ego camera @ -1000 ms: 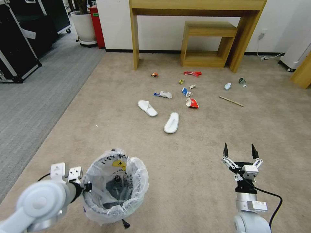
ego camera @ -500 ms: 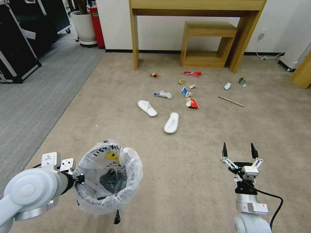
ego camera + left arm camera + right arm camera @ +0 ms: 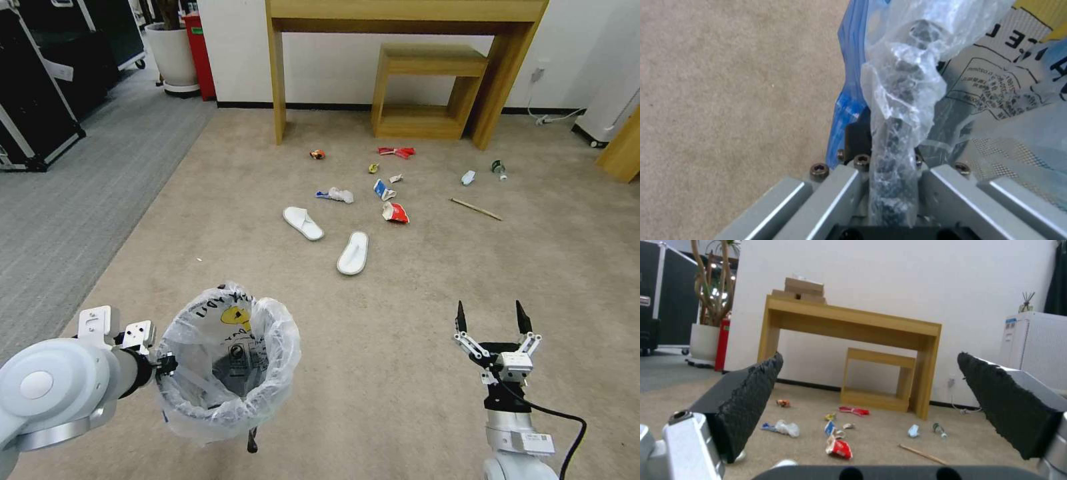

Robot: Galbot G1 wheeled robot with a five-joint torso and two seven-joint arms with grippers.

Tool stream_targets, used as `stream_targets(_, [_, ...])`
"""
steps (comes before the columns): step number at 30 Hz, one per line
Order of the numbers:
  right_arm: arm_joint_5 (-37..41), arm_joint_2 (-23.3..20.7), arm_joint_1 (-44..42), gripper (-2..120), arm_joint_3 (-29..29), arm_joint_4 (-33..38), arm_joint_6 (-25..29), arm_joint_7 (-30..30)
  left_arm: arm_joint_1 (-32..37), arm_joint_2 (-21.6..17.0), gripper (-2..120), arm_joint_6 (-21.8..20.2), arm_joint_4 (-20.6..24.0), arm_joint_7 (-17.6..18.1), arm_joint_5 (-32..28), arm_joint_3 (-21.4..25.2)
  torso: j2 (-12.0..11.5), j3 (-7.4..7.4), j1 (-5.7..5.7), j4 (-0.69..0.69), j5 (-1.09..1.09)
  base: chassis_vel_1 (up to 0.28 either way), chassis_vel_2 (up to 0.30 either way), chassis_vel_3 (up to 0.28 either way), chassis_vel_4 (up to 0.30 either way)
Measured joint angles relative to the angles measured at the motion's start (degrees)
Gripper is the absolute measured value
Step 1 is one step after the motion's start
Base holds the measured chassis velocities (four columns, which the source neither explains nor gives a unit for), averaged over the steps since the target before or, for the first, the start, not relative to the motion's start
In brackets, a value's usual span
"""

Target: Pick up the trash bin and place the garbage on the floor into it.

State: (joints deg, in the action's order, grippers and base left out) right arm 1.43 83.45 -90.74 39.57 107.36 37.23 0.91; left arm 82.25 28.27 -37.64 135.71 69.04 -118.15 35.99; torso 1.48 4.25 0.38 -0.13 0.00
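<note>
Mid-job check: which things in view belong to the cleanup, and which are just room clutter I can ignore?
Job:
trash bin, rim clamped in the left claw
right claw, open, empty
two white slippers
red carton
wooden stick
crumpled wrappers
small bottle

Ignore:
wooden desk
wooden stool
potted plant
black cases

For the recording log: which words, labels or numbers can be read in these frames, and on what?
Black lettering on the trash bin liner: large letters and fine print visible in the left wrist view, none readable.
Label on the right gripper wrist: too small.
Prints on the garbage cartons: too small.
</note>
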Motion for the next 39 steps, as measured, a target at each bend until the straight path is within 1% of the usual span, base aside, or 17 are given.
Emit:
stream_targets(3, [-0.02, 0.01, -0.18, 100, -0.05, 0.04, 0.00, 0.02, 0.68, 1.63, 0, -0.02, 0.25, 0.15, 0.45, 0.32, 0.00, 0.00, 0.00, 0.00, 0.00, 0.000, 0.000, 0.000, 0.000])
stream_targets(13, [-0.17, -0.29, -0.32, 100, 0.14, -0.28, 0.28, 0.07, 1.95, 4.63, 0, -0.20, -0.19, 0.49, 2.53, 0.47, 0.00, 0.00, 0.00, 0.00, 0.00, 0.000, 0.000, 0.000, 0.000])
stream_targets(18, [0.12, -0.49, 0.26, 100, 0.01, -0.73, 0.15, -0.40, 3.09, 5.34, 0, -0.35, 0.54, 0.51, 3.33, 1.93, 0.00, 0.00, 0.00, 0.00, 0.00, 0.000, 0.000, 0.000, 0.000])
stream_targets(22, [0.15, -0.45, 1.20, 100, -0.52, -1.60, 0.00, -0.99, 4.96, 7.32, 0, -0.83, 0.79, 0.44, 4.81, 3.59, 0.00, 0.00, 0.00, 0.00, 0.00, 0.000, 0.000, 0.000, 0.000])
stream_targets(26, [0.17, -0.59, 1.85, 100, -0.81, -2.10, -0.41, -1.42, 6.19, 8.44, 0, -0.96, 0.63, 0.19, 6.75, 3.86, 0.00, 0.00, 0.00, 0.00, 0.00, 0.000, 0.000, 0.000, 0.000])
stream_targets(31, [0.38, -0.82, 2.31, 100, -0.84, -2.47, -0.57, -1.67, 6.71, 8.73, 0, -1.04, 0.54, -0.04, 7.39, 4.07, 0.00, 0.00, 0.00, 0.00, 0.00, 0.000, 0.000, 0.000, 0.000])
stream_targets(36, [1.29, -1.10, 2.93, 100, -1.05, -3.64, -0.44, -3.32, 8.21, 8.30, 0, -1.19, 0.67, -0.28, 7.31, 6.25, 0.00, 0.00, 0.00, 0.00, 0.00, 0.000, 0.000, 0.000, 0.000])
stream_targets(39, [1.28, -1.00, 3.14, 100, -1.21, -3.90, -0.34, -3.51, 8.68, 8.23, 0, -1.24, 0.77, -0.36, 7.49, 6.59, 0.00, -0.01, 0.00, 0.00, 0.00, -0.045, 0.056, 0.073, -0.048])
